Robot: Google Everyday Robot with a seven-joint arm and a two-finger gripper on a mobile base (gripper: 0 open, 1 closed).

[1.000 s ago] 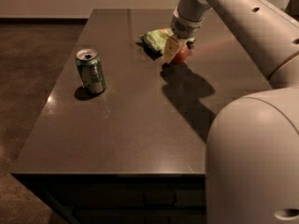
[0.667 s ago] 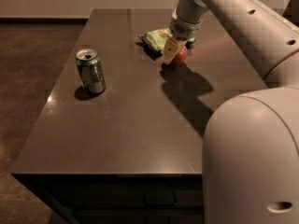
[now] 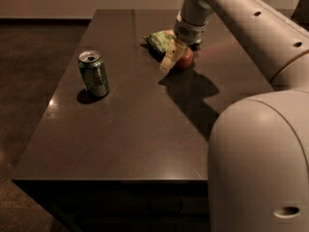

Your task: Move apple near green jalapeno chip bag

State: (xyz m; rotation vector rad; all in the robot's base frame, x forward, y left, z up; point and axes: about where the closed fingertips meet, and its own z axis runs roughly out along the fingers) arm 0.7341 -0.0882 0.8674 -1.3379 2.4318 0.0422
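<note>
Your claw (image 3: 173, 61) is down at the far part of the dark bench (image 3: 135, 129), reaching in from the right on the pale arm (image 3: 241, 18). Its pale front part covers the left side of the red apple (image 3: 186, 58), but the claw is open, not clamped on the apple. The apple sits low at the bench surface, just beside the green jalapeno chip bag (image 3: 158, 40), on the bag's near right side. The bag lies flat and crinkled behind the claw. A green soda can (image 3: 94, 74) stands upright well apart to the left. The robot's rounded body (image 3: 260, 163) fills the lower right of the view.
</note>
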